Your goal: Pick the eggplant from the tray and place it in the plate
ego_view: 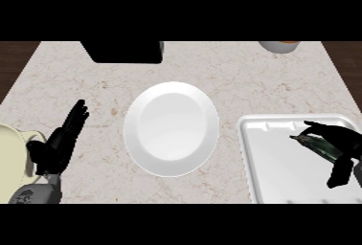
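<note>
My right hand (341,143) is over the white tray (283,167) at the right side of the counter (233,72), its fingers and thumb curled round the dark eggplant (320,145), whose tip sticks out toward the left. The white plate (171,128) lies in the middle, left of the tray and apart from it. My left hand (62,139) rests at the near left with straight fingers pointing far, holding nothing
</note>
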`<state>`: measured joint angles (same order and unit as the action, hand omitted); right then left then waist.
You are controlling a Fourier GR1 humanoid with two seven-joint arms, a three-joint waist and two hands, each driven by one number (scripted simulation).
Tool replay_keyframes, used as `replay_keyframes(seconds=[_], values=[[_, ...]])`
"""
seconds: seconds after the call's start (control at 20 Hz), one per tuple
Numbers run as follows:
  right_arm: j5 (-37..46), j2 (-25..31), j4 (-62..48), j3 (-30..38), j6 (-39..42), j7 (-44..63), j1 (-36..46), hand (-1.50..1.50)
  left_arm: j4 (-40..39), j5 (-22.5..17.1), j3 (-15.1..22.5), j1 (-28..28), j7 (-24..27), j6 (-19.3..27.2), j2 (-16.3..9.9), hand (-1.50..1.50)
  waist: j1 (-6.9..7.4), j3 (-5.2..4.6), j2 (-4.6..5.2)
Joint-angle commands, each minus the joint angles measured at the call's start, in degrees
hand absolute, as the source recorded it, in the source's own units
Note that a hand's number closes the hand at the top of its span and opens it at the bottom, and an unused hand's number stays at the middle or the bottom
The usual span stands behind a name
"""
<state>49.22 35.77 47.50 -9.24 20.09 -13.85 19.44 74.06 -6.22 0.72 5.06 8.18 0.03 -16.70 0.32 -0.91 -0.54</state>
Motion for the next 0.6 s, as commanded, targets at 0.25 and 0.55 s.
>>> replay_keyframes(seconds=[0.25, 0.55], values=[[1.9, -3.2, -2.1, 0.3, -3.9, -4.6, 0.5, 1.5, 2.5, 1.2, -0.1, -0.8, -1.7, 0.4, 1.3, 0.0, -0.02, 0.93, 0.55], [-0.6, -8.5, 11.6, 5.5, -18.6, 5.5, -11.2, 1.5, 1.9, 0.5, -2.6, -3.4, 0.3, 0.4, -0.2, 0.0, -3.25, 0.74, -0.4]])
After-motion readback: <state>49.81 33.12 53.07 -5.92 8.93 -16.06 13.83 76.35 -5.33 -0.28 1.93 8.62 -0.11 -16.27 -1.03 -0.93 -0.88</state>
